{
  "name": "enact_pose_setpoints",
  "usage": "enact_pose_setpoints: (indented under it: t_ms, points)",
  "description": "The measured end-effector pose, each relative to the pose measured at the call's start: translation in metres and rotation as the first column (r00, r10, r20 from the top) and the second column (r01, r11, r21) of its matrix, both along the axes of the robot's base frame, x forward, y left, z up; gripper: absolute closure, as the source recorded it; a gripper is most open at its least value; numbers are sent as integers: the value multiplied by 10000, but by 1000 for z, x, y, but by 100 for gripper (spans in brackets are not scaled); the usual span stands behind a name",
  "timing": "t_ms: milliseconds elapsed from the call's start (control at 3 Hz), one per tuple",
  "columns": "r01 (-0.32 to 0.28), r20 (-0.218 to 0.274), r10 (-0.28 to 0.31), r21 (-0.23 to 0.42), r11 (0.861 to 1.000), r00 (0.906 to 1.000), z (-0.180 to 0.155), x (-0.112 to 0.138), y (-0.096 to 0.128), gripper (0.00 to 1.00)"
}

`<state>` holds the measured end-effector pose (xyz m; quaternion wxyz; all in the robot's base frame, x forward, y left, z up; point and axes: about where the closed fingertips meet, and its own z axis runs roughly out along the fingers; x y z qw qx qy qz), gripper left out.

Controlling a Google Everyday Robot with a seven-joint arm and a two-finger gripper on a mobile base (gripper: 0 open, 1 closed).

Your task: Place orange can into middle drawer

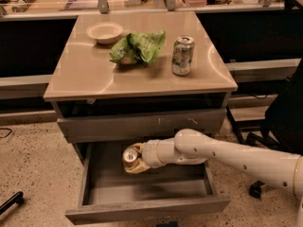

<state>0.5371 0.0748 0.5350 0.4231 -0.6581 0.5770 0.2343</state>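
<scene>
The orange can [129, 157] shows its silver top rim and is held in my gripper [133, 160], whose pale fingers [136, 167] close around it. The can hangs inside the open middle drawer [147, 207], over the back left part of its grey floor. Whether the can touches the floor I cannot tell. My white arm [227, 156] reaches in from the right, across the drawer's right side.
A shut grey drawer front with pale scratch marks [142, 125] sits above the open drawer. On the tabletop [85, 74] stand a green-and-white silver can [182, 56], a green chip bag [138, 47] and a white bowl [104, 32]. A dark chair [284, 117] stands at right.
</scene>
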Motion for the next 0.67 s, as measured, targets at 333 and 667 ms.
enact_pose_setpoints:
  t_ms: [333,667]
  points:
    - [195,-384,-200,-129,9997,9991,-29,10,-7,100]
    - [-193,-929,185,-74,9998,9955,-76,19,-8,100]
